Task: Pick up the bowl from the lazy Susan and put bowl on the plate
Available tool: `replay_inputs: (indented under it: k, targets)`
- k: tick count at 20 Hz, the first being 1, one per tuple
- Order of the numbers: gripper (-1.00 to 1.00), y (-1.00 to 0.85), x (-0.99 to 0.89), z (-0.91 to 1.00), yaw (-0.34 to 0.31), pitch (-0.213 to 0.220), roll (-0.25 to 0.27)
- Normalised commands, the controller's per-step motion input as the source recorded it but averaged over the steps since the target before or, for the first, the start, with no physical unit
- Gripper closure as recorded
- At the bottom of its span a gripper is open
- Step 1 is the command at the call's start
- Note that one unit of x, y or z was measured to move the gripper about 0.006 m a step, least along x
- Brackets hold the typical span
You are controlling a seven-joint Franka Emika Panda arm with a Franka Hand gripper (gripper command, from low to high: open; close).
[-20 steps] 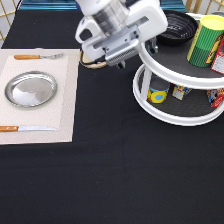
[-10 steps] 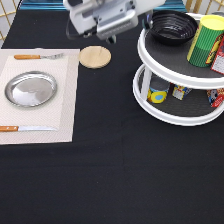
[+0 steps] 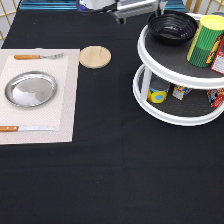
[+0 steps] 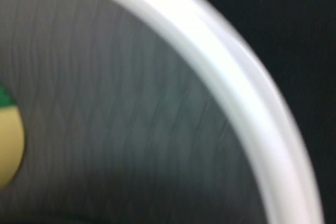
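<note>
Pincer: it shows at the exterior view's top edge, open, with its two fingers apart; it holds nothing that I can see
Nearest thing: the bowl, just below and to the exterior view's right of the pincer
Bowl: black and shiny, sitting flat on the top tray of the lazy Susan, near the white rim
How the bowl may handle: it looks hard and smooth, so I think it could slip; it looks light, and it might chip if dropped; the thin rim looks like the best place to take hold, one finger inside and one outside
Beside the bowl: a green and yellow can stands close by on the same tray
Wrist view: the white rim and the grey tray very close up
Plate: the plate is silver and bare, on a pale mat at the exterior view's left, well apart from the bowl
Also on the worktop: a wooden disc, a fork and a knife
Task so far: the bowl is not yet lifted
</note>
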Motion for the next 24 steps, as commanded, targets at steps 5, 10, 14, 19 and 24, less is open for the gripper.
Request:
replay_inputs:
  k: [5, 10, 14, 19, 24]
  targets:
    - [-1.0, 0.38, -0.9, -0.42, 0.0, -0.127, -0.123]
    - [-1.0, 0.07, -0.59, -0.43, 0.0, -0.162, -0.187]
    - [-1.0, 0.04, -0.27, -0.25, 0.0, -0.124, -0.212]
    - [1.0, 0.03, 0.0, 0.14, 0.0, -0.012, -0.189]
    - [1.0, 0.06, 0.0, 0.19, 0.0, 0.0, -0.174]
